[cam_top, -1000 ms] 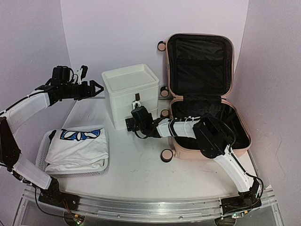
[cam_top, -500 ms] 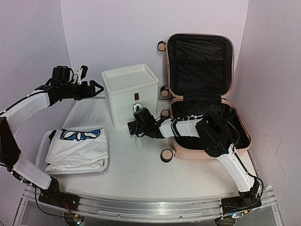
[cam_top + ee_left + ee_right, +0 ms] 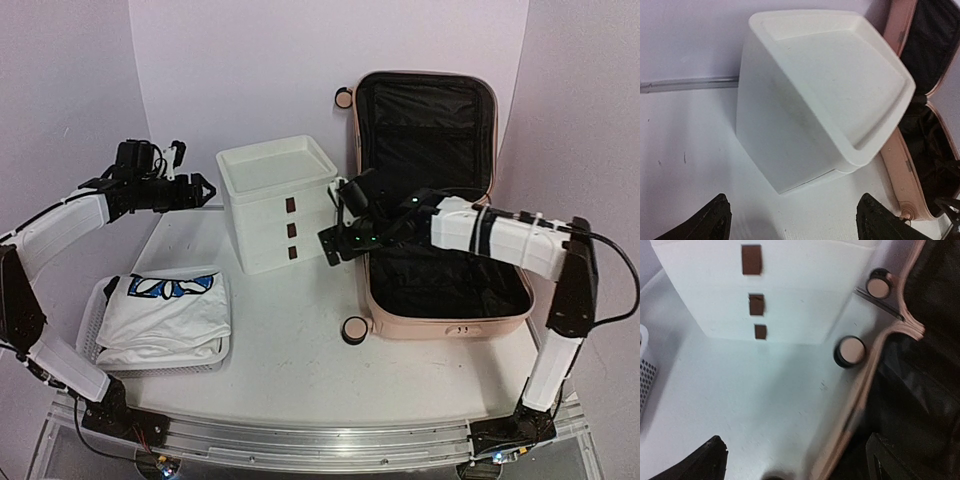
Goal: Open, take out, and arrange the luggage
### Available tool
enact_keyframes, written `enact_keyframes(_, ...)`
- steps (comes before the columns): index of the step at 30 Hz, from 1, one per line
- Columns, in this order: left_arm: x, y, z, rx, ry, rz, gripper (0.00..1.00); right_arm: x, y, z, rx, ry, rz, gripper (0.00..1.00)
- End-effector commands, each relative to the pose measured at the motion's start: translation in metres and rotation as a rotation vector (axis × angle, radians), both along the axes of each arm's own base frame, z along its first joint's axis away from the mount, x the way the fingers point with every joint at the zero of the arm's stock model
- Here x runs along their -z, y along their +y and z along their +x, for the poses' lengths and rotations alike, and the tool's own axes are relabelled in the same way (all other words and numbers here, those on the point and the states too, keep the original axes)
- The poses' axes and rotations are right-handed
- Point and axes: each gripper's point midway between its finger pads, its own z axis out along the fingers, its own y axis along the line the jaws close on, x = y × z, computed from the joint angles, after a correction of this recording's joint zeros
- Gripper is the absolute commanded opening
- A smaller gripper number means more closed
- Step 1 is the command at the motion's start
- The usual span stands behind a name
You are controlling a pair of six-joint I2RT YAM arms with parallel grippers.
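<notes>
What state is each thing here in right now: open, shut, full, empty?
luggage: open, lid standing upright, only black lining showing inside.
drawer unit: all three drawers shut.
mesh basket: holds a folded shirt.
left tool: open, holding nothing, in the air left of the drawer unit.
right tool: open, holding nothing, between drawer unit and luggage.

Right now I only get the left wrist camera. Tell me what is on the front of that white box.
Observer: The drawer unit has three shut drawers with brown handles on its front.
Operator: Give me the right gripper's position.
Observer: The right gripper hangs open and empty between the drawer unit and the open suitcase.
Operator: Report what sits near the left arm's base.
Observer: A basket holding a folded white shirt with a blue print.
</notes>
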Motion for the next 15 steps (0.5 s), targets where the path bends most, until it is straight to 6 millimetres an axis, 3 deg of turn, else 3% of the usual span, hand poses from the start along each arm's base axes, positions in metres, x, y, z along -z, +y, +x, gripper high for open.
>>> enact_keyframes(1,0.001,0.016,0.029,-0.188,0.087,0.034,0.85,0.015,-0.087,-0.040,0.081,0.067,-0.244,0.98)
enact_keyframes(8,-0.037,0.002,0.061,-0.301,0.015,0.036,0.85,0.039,-0.135,-0.077,0.093,0.135,-0.267,0.98)
enact_keyframes(12,-0.040,-0.012,0.083,-0.336,-0.006,0.110,0.85,0.047,-0.156,-0.096,0.101,0.150,-0.268,0.98)
enact_keyframes(15,-0.031,-0.012,0.102,-0.406,0.022,0.169,0.84,0.042,-0.167,-0.107,0.100,0.146,-0.239,0.98)
